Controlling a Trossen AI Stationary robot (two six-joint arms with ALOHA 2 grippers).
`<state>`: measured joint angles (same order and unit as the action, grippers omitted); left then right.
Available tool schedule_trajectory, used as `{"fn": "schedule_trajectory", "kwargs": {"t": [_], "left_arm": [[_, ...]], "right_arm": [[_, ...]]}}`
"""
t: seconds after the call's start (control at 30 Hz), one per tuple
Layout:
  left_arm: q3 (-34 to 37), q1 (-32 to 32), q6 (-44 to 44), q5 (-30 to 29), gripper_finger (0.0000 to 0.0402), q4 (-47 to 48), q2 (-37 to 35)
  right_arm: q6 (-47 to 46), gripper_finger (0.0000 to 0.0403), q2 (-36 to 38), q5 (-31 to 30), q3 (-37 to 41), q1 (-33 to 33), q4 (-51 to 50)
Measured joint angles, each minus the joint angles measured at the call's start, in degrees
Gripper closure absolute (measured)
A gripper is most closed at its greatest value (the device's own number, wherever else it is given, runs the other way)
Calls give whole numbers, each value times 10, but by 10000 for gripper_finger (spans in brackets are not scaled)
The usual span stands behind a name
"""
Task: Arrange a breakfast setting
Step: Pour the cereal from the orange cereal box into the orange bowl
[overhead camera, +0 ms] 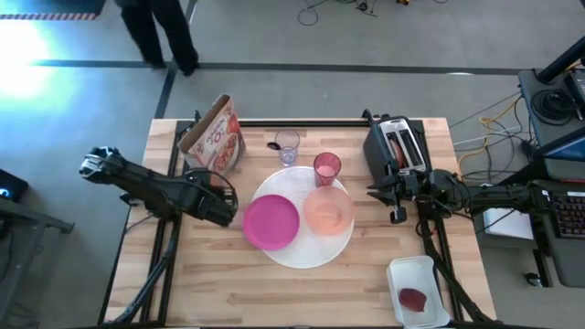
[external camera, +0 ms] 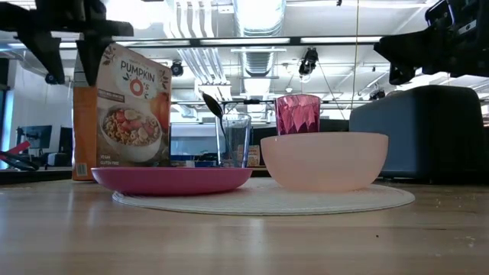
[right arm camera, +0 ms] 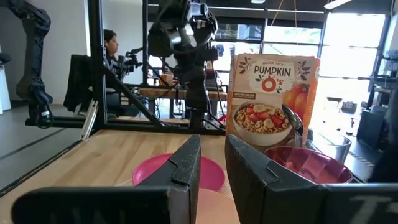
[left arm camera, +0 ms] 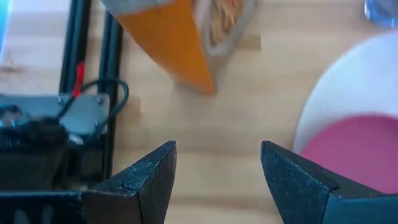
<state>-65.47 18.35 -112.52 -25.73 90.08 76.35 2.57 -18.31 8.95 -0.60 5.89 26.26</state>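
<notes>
High view first: the left gripper hangs over bare wood with its fingers spread apart and nothing between them; just beside it, toward the table's middle, lies the flat magenta plate, resting on the near edge of the large white round mat; ahead of the gripper, toward the far edge of the table, stands the orange cereal box, upright and slightly turned. The right gripper waits off the mat's other side, its fingers parted by a narrow gap and empty; the shallow peach bowl sits on the mat between it and the plate; just beyond the bowl the translucent pink cup stands at the mat's far rim, and farther across, the small clear glass holds the spoon upright, its handle colour hard to read. A dark toaster stands close behind the right gripper; a white tray with a dark red item lies near the front corner.

The setting looks largely assembled, so my judgement is that little remains. Risks from here: the left gripper is high enough to pass over the plate, but a sideways move once lowered could shove it across the mat; a reach for the box could tip it, being tall and light; the glass with the spoon could topple if brushed.
</notes>
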Motion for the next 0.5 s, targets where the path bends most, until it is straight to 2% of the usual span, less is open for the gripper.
{"fn": "schedule_trajectory", "kwargs": {"t": [0.2,0.5], "left_arm": [[53,-1,-47,-60,184,0,-24],[108,-1,-105,-84,184,0,-32]], "right_arm": [[0,339,-1,0,0,0,-1],[0,339,-2,0,0,0,0]]}}
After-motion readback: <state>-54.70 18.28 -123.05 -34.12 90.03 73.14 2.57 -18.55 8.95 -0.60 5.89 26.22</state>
